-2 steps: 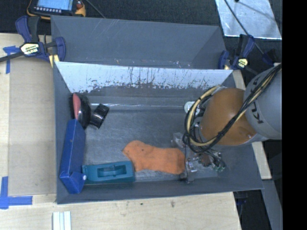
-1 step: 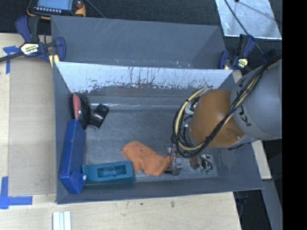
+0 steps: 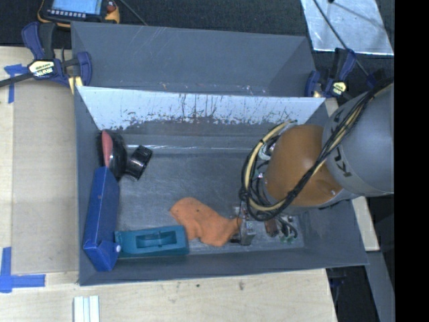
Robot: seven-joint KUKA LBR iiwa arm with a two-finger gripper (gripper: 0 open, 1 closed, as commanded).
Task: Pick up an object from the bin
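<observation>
— What's behind it all?
— Black surface (image 3: 201,2) at the far side, a pale worktop (image 3: 201,294) nearer us.
— And the far corners?
— A small lit display (image 3: 77,4) on the left, a silvery sheet (image 3: 345,19) on the right.

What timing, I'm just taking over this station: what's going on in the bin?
The arm's gripper sits low in the bin at the right end of a crumpled orange cloth. Nothing is visibly lifted. A teal block, a long blue box and a black-and-red tool lie off to the left, untouched.

Arm (image 3: 365,146) reaches in from right, wrist (image 3: 295,176) pointing downward.
</observation>
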